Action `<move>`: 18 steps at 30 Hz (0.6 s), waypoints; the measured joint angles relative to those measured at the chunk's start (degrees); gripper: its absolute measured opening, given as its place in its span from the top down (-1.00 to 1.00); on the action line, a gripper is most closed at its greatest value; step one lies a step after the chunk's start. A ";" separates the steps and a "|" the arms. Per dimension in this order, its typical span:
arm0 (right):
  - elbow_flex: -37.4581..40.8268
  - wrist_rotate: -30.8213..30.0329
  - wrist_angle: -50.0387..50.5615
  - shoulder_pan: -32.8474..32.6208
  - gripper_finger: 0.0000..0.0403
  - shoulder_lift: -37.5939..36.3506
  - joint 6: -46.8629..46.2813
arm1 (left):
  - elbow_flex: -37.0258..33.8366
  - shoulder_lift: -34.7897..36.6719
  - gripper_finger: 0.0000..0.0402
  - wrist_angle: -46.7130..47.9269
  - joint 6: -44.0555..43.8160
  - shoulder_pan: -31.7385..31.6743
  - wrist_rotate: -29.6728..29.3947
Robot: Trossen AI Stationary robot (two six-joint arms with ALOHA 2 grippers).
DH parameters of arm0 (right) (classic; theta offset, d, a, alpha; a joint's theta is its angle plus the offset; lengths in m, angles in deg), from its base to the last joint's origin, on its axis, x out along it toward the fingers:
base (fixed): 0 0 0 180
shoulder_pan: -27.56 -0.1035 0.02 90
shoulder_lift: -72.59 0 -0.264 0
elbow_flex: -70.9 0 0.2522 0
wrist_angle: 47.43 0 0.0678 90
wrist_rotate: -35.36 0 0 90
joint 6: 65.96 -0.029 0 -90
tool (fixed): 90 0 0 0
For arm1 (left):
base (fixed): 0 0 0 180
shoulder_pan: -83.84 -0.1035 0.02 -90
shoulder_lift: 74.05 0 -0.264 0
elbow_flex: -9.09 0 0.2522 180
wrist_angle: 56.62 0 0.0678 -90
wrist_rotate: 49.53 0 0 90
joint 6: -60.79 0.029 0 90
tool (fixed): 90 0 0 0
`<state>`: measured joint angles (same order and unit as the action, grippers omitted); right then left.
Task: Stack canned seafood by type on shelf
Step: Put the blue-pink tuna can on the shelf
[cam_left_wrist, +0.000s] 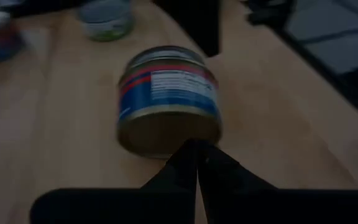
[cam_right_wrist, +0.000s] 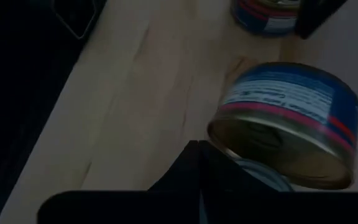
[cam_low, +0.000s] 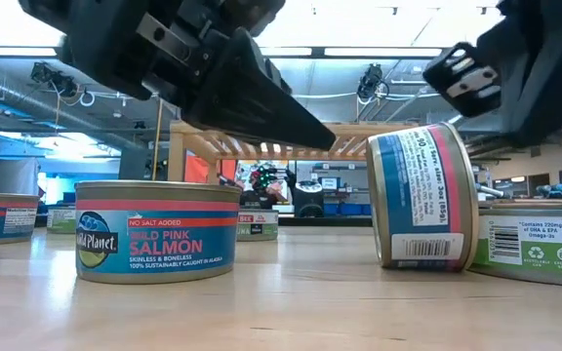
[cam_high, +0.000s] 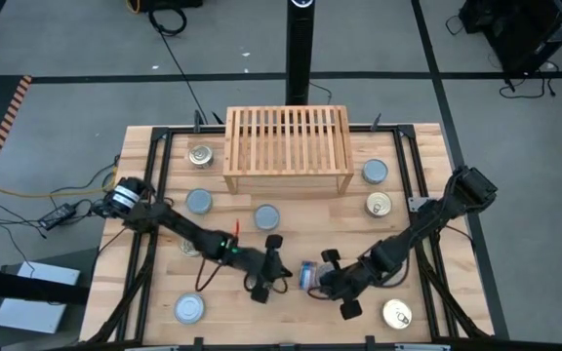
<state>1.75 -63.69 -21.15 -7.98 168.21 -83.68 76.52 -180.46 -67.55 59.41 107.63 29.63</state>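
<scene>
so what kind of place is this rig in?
Probably a robotics lab or workshop, not a shop: a light-wood tabletop on a black metal frame, loose black cables on grey floor, and exposed ceiling ducts above screens in the room behind.

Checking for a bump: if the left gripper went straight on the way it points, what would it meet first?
Probably the tin standing on its edge, right ahead of the left gripper with its shut fingers; depth is unclear.
</scene>
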 joint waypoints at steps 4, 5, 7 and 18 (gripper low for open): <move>-1.44 -2.25 1.88 -1.44 0.94 0.97 0.92 | 0.59 0.00 0.91 -0.04 -0.83 4.02 -8.53; -1.77 -2.74 2.91 -1.66 0.94 1.68 1.33 | 0.88 0.02 0.91 0.01 -0.88 4.98 -10.66; -2.96 -3.34 4.47 -1.75 0.94 3.09 2.86 | 1.34 0.04 0.91 -0.01 -1.03 6.90 -14.95; -7.69 -4.85 7.69 -1.53 0.95 7.37 9.83 | 1.75 0.07 0.91 1.91 -5.02 11.88 -33.66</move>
<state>-5.95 -68.55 -13.46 -9.51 175.57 -73.85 78.27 -180.40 -65.65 54.39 119.50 -4.03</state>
